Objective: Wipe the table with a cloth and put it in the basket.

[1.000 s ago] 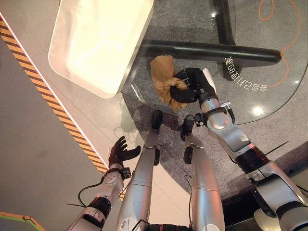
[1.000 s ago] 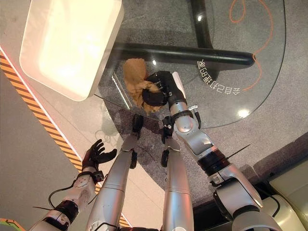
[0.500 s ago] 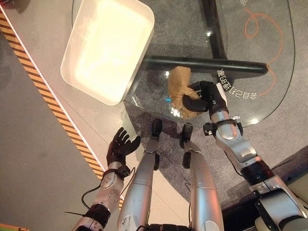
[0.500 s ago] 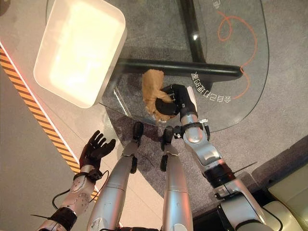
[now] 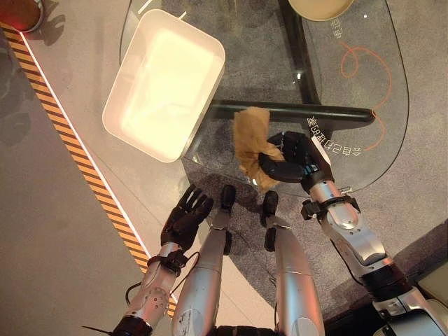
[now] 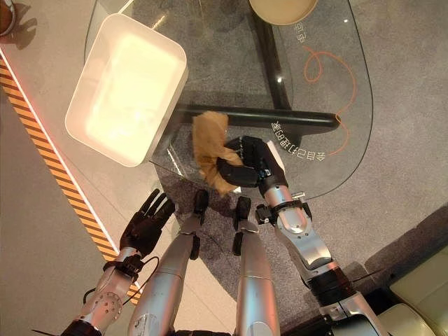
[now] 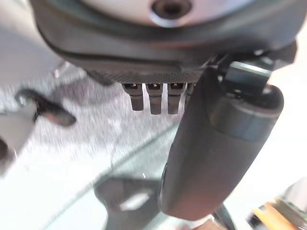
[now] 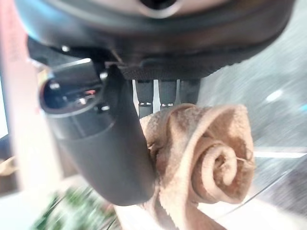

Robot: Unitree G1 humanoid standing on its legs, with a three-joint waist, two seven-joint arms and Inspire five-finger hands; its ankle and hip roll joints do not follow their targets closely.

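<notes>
A tan cloth (image 5: 250,143) hangs bunched over the near left part of the glass table (image 5: 364,98), with my right hand (image 5: 290,155) shut on it. The right wrist view shows the cloth (image 8: 211,163) rolled up beside the thumb (image 8: 103,143). A white basket (image 5: 164,84) sits at the table's left end, to the left of the cloth. My left hand (image 5: 185,217) is raised beside the table, over the floor, its fingers spread and holding nothing.
A black table frame bar (image 5: 294,110) runs under the glass. An orange line loops (image 5: 364,66) on the glass at the right. A tan round bowl (image 5: 318,7) stands at the table's far edge. An orange and black striped tape (image 5: 77,147) crosses the floor at the left.
The camera view has shifted, taking in more of the table. My right hand with the cloth has risen and moved slightly right, away from the basket. The left hand has risen a little.
</notes>
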